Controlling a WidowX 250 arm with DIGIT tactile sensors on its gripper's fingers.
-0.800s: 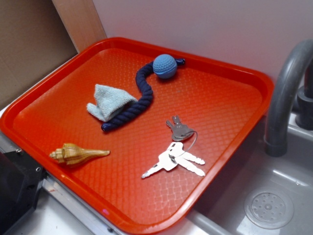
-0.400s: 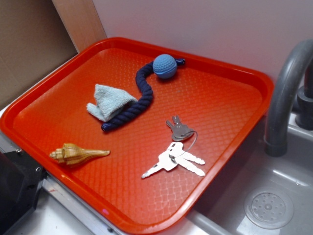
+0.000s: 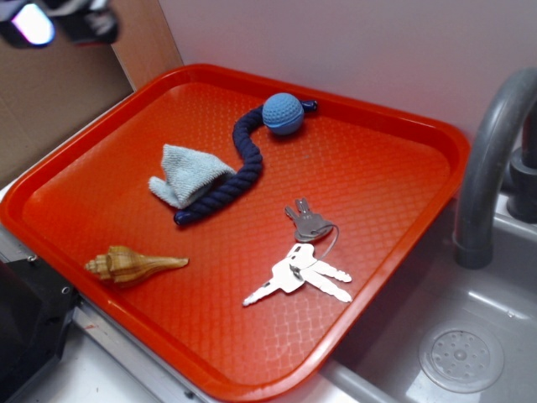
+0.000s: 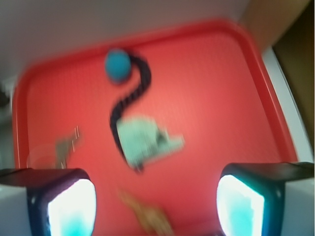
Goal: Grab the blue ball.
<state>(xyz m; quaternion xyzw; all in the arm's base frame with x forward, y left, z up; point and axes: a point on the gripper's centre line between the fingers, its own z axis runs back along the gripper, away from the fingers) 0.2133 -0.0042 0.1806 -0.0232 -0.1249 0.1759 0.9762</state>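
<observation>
The blue ball [image 3: 283,113] rests at the far side of the red tray [image 3: 394,126], against the end of a dark navy rope [image 3: 245,155]. The wrist view is blurred; there the blue ball [image 4: 118,64] shows near the top, far ahead of my gripper [image 4: 155,204]. The gripper is open, its two fingers [image 4: 69,204] wide apart with the tray and the seashell showing between them. In the exterior view a blurred part of the arm [image 3: 59,21] shows at the top left corner, well away from the ball.
On the tray also lie a pale blue-grey folded cloth [image 3: 186,175], a tan seashell [image 3: 130,264] near the front left and a bunch of keys [image 3: 304,256]. A grey faucet [image 3: 491,159] and sink [image 3: 461,357] stand to the right.
The arm has come into the exterior view at the top left corner, blurred. The things on the tray have not moved.
</observation>
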